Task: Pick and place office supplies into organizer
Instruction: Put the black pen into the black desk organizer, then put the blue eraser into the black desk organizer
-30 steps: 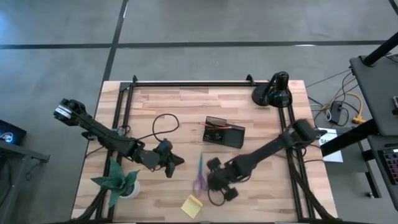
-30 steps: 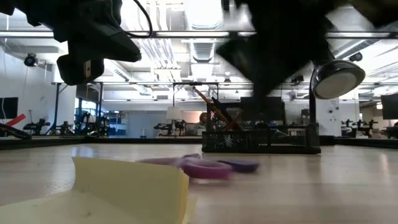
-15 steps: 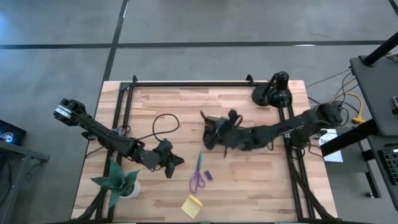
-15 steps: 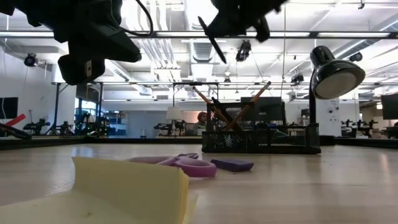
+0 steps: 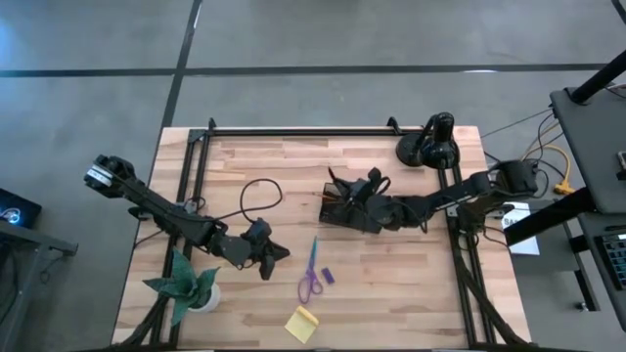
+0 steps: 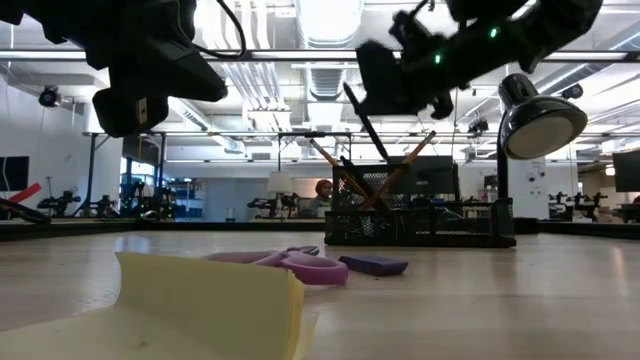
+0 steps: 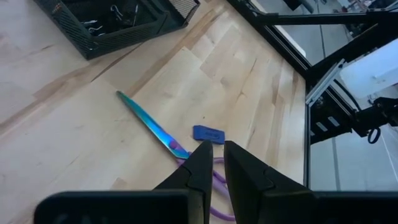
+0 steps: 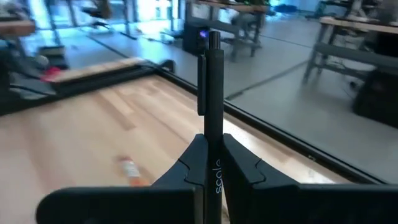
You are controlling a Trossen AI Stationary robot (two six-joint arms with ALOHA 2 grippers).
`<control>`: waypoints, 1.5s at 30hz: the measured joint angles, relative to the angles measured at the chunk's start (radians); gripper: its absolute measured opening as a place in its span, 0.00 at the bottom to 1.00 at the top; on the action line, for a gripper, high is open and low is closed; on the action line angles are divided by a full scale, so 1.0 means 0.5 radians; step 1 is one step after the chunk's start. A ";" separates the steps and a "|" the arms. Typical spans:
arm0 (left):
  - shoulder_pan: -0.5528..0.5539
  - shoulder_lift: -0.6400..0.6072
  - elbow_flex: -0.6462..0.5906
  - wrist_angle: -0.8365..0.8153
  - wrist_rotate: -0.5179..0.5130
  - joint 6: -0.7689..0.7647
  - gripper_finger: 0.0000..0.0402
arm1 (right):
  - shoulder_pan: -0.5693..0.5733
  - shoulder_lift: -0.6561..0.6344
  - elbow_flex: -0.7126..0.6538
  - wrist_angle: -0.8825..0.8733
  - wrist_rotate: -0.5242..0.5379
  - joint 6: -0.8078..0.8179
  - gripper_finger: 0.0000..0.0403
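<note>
- The scene was a pale wooden table (image 5: 391, 274) framed by black rails, standing on a grey floor; across it the low view looked into a large hall with ceiling lights and workbenches.
- The right gripper (image 5: 344, 192) hung over the organizer (image 5: 354, 210), which sat right of the table's middle, toward the far side.
- Its fingers (image 8: 239, 163) were pressed together on a black pen (image 8: 212, 93), which stuck out forward between them.
- In the low view that pen (image 6: 365, 125) slanted down toward the organizer (image 6: 420, 225), its tip above the orange pencils (image 6: 335, 172) leaning in the tray.
- Tiny black clips (image 7: 121, 15) lay inside one compartment, seen from the left wrist.
- The left gripper (image 5: 277, 253) waited above the table left of centre, near the front, its fingers (image 7: 202, 171) close together with only a narrow gap and nothing between them.
- The purple-handled scissors (image 5: 311, 274) lay flat just right of it, blades pointing toward the far side.
- A small purple piece (image 5: 328, 277) lay just beside the scissors, on their right.
- The yellow sticky-note pad (image 5: 301, 323) lay near the front edge, nearer than the scissors.
- A green paper plant (image 5: 184, 285) stood at the front left corner.
- A black desk lamp (image 5: 430, 143) stood at the far right corner.
- A loose black cable (image 5: 259, 196) looped on the wood beyond the left gripper.
</note>
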 joint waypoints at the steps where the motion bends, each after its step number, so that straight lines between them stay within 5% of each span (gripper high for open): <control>1: 0.000 0.000 -0.001 0.001 0.000 0.000 0.06 | -0.013 0.000 -0.015 -0.002 0.001 0.012 0.03; 22: 0.000 0.000 -0.002 0.007 0.000 -0.006 0.06 | -0.039 0.017 -0.109 -0.026 -0.221 0.149 0.06; 35: 0.000 0.000 -0.002 0.002 0.000 -0.005 0.06 | -0.022 0.142 -0.016 -0.070 -0.224 0.135 0.30; 40: 0.000 0.000 -0.002 0.005 0.000 -0.008 0.06 | 0.053 -0.032 0.114 -0.353 -0.327 0.159 0.37; 45: -0.001 0.000 -0.002 0.004 0.007 -0.006 0.06 | 0.250 -0.219 0.388 -1.295 -0.924 0.046 0.39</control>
